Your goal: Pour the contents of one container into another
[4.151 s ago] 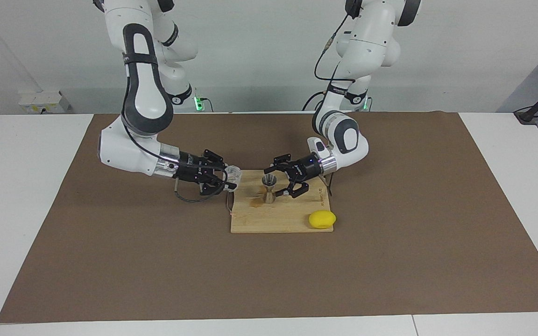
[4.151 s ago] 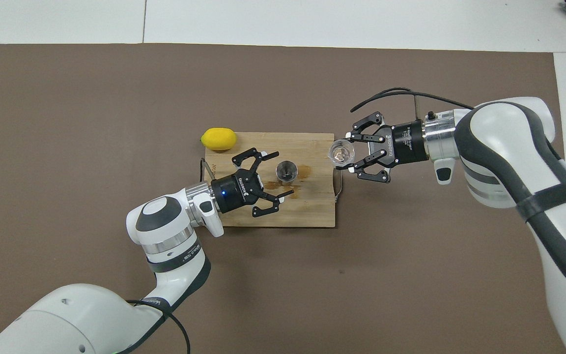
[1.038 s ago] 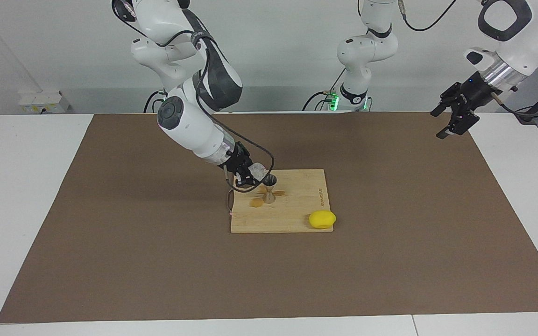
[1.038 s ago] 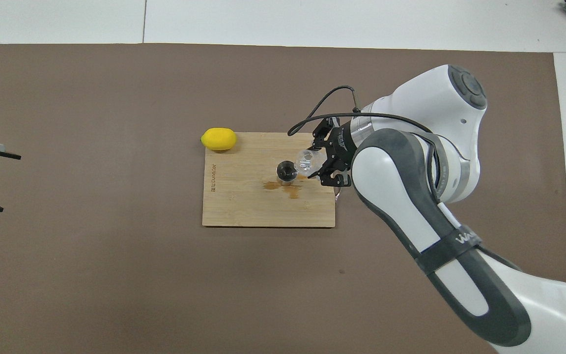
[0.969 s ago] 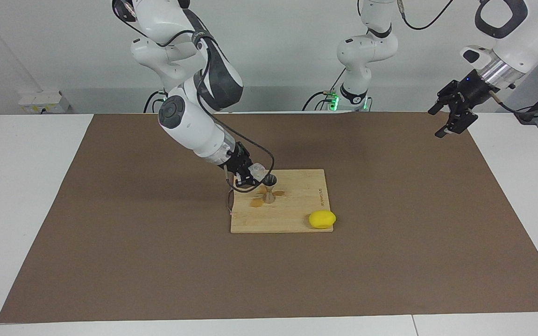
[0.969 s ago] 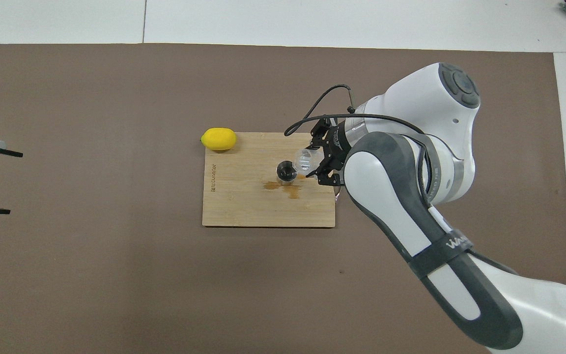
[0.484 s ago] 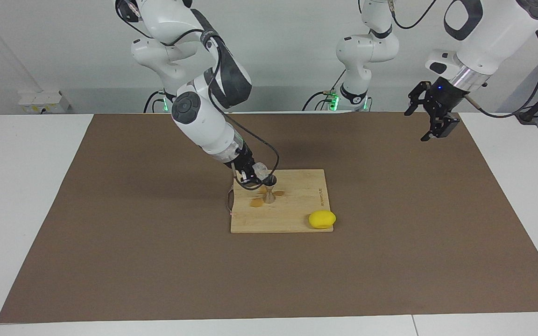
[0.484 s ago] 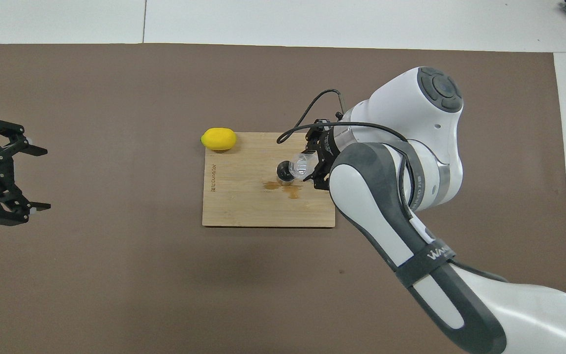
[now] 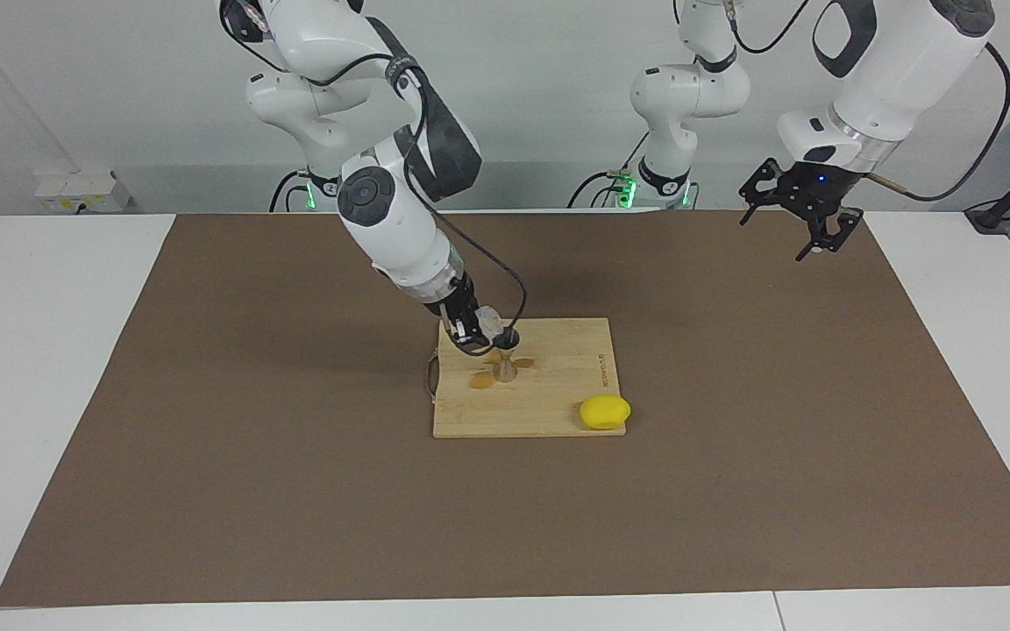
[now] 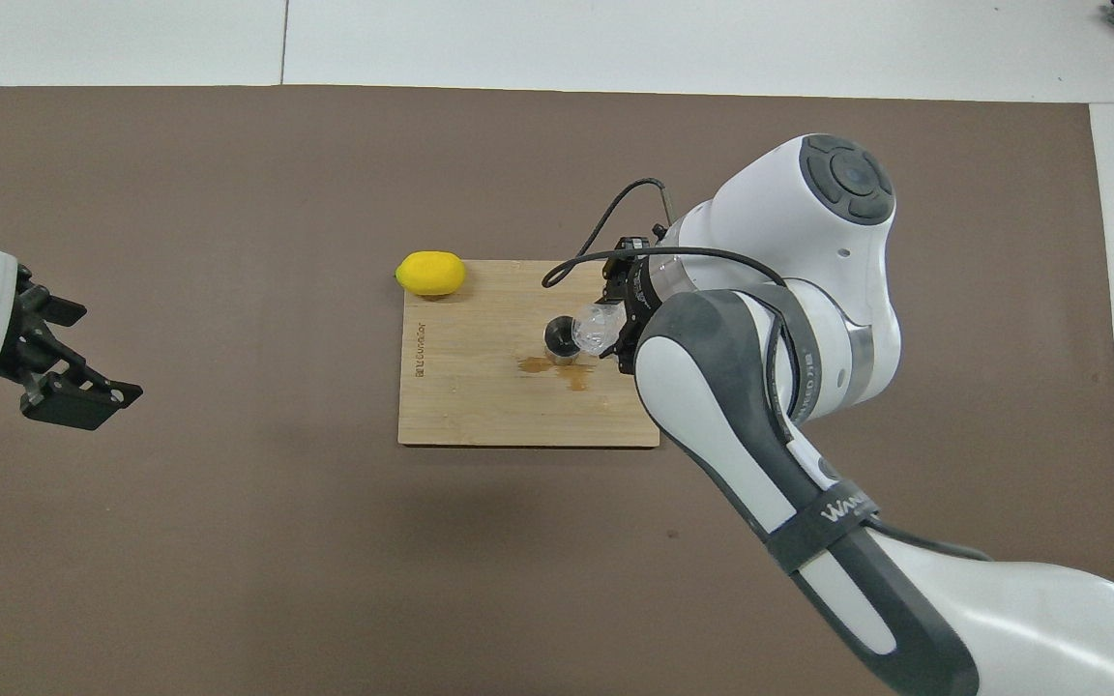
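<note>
Right gripper point(image 9: 480, 331) fingers clamped on the glass cup point(image 9: 491, 321), cup tipped with its mouth over the top of the metal jigger point(image 9: 505, 355), which stands upright on the wooden board point(image 9: 549, 412) mid surface. Brown spill patches point(image 10: 557, 367) on the board beside the jigger; lemon point(image 9: 605, 412) at the board's corner farther from the robots, toward the left arm's end. Left gripper point(image 9: 799, 230) raised over the brown mat point(image 9: 295, 491) at the left arm's end, fingers spread wide, holding nothing.
</note>
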Controlling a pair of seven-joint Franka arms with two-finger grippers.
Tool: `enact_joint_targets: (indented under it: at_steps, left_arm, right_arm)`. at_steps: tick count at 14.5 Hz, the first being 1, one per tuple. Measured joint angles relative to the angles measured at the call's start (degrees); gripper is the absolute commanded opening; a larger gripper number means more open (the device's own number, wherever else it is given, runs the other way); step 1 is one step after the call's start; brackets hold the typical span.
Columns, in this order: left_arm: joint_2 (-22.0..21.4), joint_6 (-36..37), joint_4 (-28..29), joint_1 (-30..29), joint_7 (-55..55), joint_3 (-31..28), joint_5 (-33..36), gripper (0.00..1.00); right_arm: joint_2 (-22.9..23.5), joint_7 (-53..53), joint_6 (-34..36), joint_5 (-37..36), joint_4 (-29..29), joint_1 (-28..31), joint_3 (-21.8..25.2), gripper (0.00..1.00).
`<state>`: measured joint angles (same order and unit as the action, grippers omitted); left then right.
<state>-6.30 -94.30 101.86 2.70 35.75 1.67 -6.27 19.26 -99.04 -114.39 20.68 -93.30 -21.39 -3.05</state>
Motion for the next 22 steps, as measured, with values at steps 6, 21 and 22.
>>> enact_joint_targets:
  at_steps: [6, 21, 22]
  left_arm:
    - [0.0, 0.0, 0.2, -0.3, -9.7, -0.7, 0.4, 1.00]
    - [-0.2, 0.5, 0.2, -8.3, -12.7, -1.5, 0.5, 1.00]
    - [-0.3, 0.4, 0.2, -9.0, -14.4, -1.5, 0.6, 1.00]
  right_arm:
    - [0.2, -0.9, 2.0, -2.7, 1.1, -0.7, 0.0, 0.00]
    - [1.2, -3.8, 2.8, -6.2, 3.5, -2.0, 0.0, 0.00]
    - [1.3, -3.8, 2.8, -6.2, 3.6, -2.2, 0.0, 0.00]
